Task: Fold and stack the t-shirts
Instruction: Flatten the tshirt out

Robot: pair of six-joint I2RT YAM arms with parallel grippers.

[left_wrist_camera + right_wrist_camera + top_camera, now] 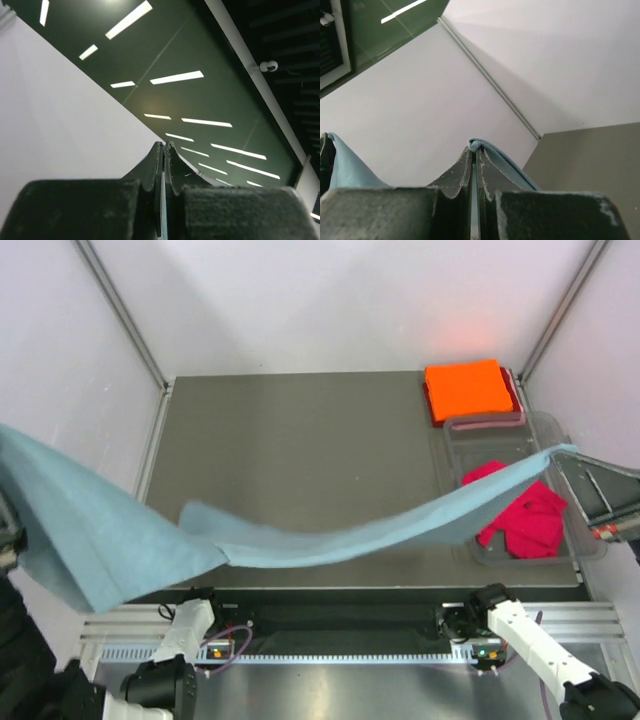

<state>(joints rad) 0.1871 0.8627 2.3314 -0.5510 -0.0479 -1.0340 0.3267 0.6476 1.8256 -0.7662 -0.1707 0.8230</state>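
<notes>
A grey-blue t-shirt (300,540) hangs stretched in the air across the table's front, sagging in the middle. My left gripper (6,532) holds its left end at the frame's left edge; in the left wrist view the gripper (164,145) is shut with a thin strip of blue cloth (163,200) between its jaws. My right gripper (580,452) pinches the shirt's right end above the tub; the right wrist view shows the gripper (475,147) shut on a blue fold (485,146). An orange t-shirt (467,388) lies folded at the back right. A crimson t-shirt (525,520) lies crumpled in the tub.
The clear plastic tub (500,430) stands along the table's right side, in front of the orange shirt. A thin dark red edge (516,392) shows beside the orange shirt. White walls with metal frame posts (120,310) close in the grey table (300,440).
</notes>
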